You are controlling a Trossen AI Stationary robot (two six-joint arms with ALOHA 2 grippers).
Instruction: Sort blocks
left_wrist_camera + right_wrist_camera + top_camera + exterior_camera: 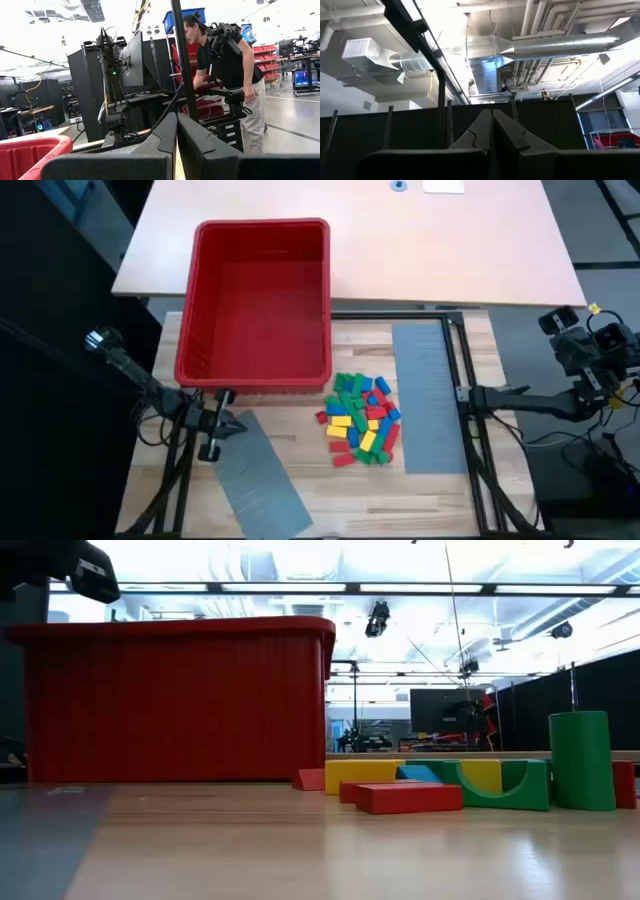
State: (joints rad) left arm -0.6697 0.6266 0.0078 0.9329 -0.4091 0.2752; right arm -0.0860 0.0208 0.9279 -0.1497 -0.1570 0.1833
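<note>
Blocks: a loose heap of small red, green, blue and yellow blocks (361, 420) is seen on the wooden table (420, 500), just in front of the red bin (262, 300) and between two flat grey panels (258, 470). In the low view the heap (470, 785) is shown to hold flat bricks, an arch piece and an upright green cylinder.

Handling: the pieces are judged to be light, rigid and smooth-sided, unlikely to be damaged but easily knocked or scattered where they lie against one another.

Where to grip: a brick is best taken across its two long flat sides, narrow way between the fingers. An outlying piece at the heap's edge would be reached most cleanly. Round or arched pieces are thought likelier to slip or roll.

Left gripper: the left gripper (222, 423) is parked at the table's left edge, just in front of the bin's near corner and above one grey panel. Its fingers (160, 145) are pressed together with nothing between them. No block is touched.

Right gripper: the right gripper (487, 397) is held at the table's right edge, beside the other grey panel (432, 395) and apart from the heap. Its fingers (482, 130) are closed on each other and point up toward the ceiling. Nothing is carried.

Bin: no block can be made out inside it.
</note>
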